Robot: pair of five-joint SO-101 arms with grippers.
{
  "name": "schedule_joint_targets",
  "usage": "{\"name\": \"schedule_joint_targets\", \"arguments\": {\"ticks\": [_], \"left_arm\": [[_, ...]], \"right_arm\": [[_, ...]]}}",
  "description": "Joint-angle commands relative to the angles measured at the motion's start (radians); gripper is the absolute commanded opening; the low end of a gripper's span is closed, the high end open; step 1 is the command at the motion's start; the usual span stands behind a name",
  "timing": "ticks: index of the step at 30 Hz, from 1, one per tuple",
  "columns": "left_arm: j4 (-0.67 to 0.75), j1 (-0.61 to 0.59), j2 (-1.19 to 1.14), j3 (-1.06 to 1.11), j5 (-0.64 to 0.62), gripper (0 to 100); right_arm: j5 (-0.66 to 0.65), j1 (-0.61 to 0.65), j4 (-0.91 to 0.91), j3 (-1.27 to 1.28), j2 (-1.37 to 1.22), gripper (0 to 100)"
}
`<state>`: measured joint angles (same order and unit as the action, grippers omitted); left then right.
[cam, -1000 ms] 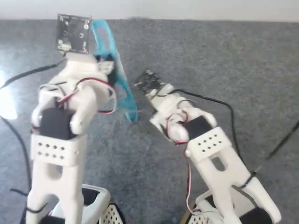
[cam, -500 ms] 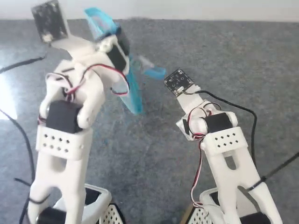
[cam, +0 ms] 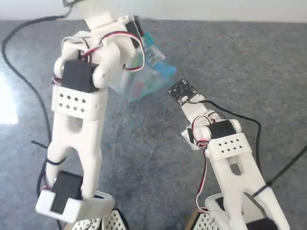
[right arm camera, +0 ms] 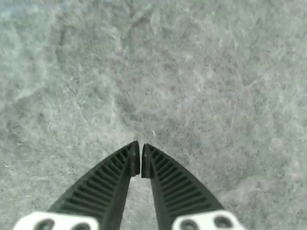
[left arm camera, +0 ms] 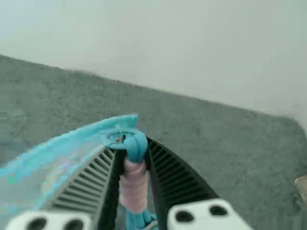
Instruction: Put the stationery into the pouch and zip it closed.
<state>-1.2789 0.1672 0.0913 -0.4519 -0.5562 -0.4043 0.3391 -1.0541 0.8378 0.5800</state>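
My left gripper (left arm camera: 129,158) is shut on the blue and pink zipper pull cord (left arm camera: 134,177) of the translucent blue pouch (left arm camera: 53,153). In the high view the pouch (cam: 148,79) hangs lifted off the table under the raised left arm (cam: 96,52), with coloured stationery showing dimly through its side. My right gripper (right arm camera: 140,160) is shut with nothing between its fingers, pointing down at bare grey felt. The right arm (cam: 216,139) stands just right of the pouch, apart from it.
Grey felt mat (cam: 240,62) covers the table, with a pale wall along its far edge. Black cables (cam: 19,28) trail at the left and another cable (cam: 288,163) at the right. Both arm bases stand at the near edge.
The left arm has risen and swung toward the far edge, lifting the pouch up and turning it broadside. The right arm drew back from the pouch and now holds still.
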Motion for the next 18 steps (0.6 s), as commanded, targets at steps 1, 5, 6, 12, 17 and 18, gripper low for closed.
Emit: {"name": "schedule_joint_targets", "arguments": {"ticks": [1,5,6,12,17,18], "left_arm": [[-0.272,0.029,0.014,-0.067,0.19,1],[-0.485,0.101,0.025,-0.058,0.532,1],[-0.48,0.107,0.035,-0.027,0.594,1],[-0.474,0.153,0.181,0.246,0.813,1],[-0.413,0.155,0.321,0.424,0.818,1],[-0.404,0.16,0.341,0.456,0.818,1]], "right_arm": [[0.015,0.001,0.024,-0.021,0.056,0.9],[0.075,-0.007,0.022,-0.061,0.14,1.0],[0.095,-0.007,0.022,-0.068,0.173,1.0],[0.117,-0.002,-0.01,-0.071,0.383,9.0],[0.126,-0.001,-0.056,-0.031,0.501,22.9],[0.143,-0.001,-0.056,-0.014,0.526,24.8]]}}
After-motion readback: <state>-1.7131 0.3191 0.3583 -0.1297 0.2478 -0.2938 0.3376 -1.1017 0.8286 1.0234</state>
